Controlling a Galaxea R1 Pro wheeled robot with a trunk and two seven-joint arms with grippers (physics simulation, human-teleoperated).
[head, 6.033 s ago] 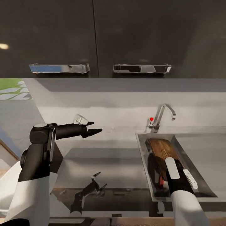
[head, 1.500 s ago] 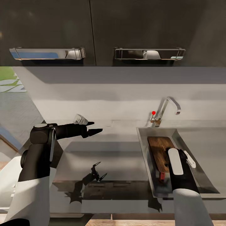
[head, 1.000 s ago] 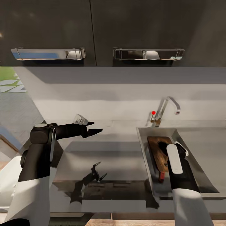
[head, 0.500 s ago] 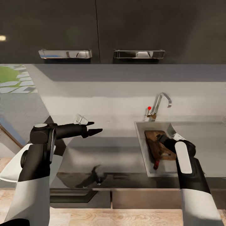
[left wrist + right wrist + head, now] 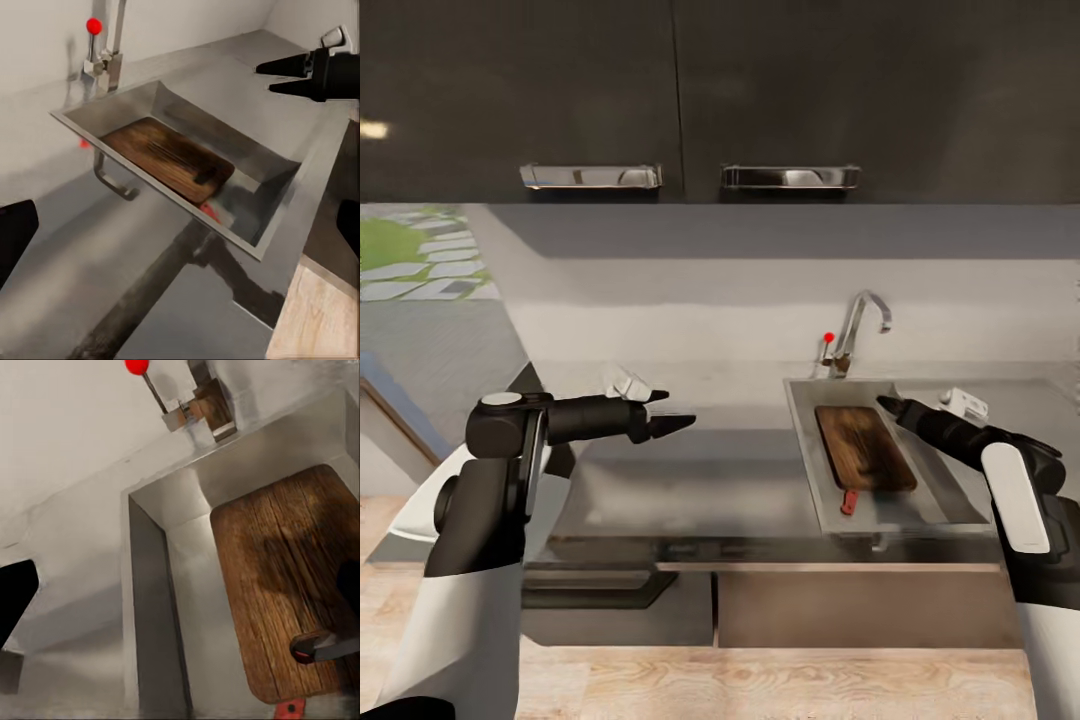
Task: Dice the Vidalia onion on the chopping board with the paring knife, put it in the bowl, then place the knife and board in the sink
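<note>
Grey tabletop (image 5: pixel 690 480) and sink (image 5: pixel 945 500): we see the right pincer (image 5: pixel 888 404), tips slightly spread and empty, above the chopping board (image 5: pixel 863 447), which lies lengthwise in the basin over the paring knife (image 5: pixel 847 501); the left pincer (image 5: pixel 672 412), spread, hangs well apart.

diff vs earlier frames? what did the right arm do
The right end effector let go of the chopping board, now flat in the sink, and pulled up and out. The camera backed away too. The left end effector stayed hovering open; the paring knife stayed under the board.
</note>
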